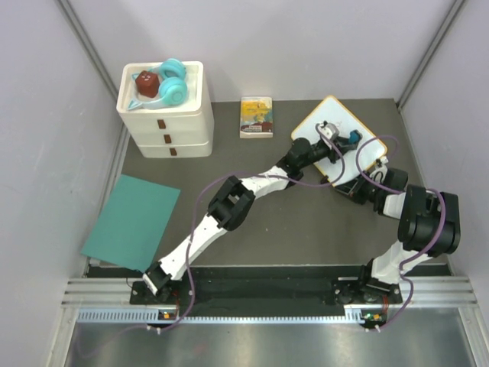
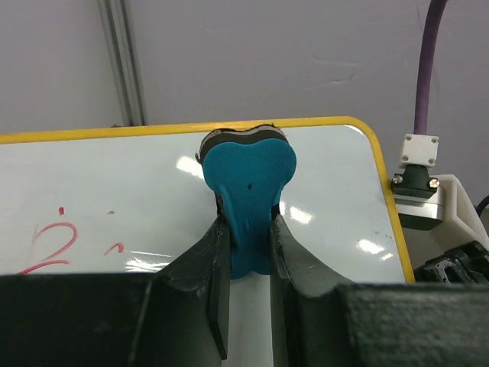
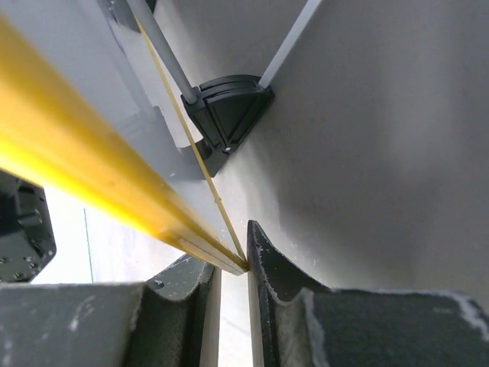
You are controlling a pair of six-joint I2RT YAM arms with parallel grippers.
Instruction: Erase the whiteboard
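The whiteboard [image 1: 340, 116], white with a thin yellow frame, lies turned at an angle at the back right of the table. In the left wrist view the whiteboard [image 2: 114, 176] carries faint red scribbles [image 2: 53, 241] at its left. My left gripper [image 2: 248, 229] is shut on a blue eraser [image 2: 250, 180], whose head rests against the board near its far edge. From above, the left gripper [image 1: 341, 141] reaches over the board with the eraser [image 1: 351, 139]. My right gripper [image 3: 229, 264] is shut on the board's yellow frame [image 3: 76, 168], at its near edge [image 1: 348, 186].
A white drawer unit [image 1: 170, 126] stands at the back left with teal headphones [image 1: 172, 84] and a dark red object on top. A small yellow picture book [image 1: 257, 117] lies beside it. A teal sheet [image 1: 131, 222] lies at the left. Walls close the back and sides.
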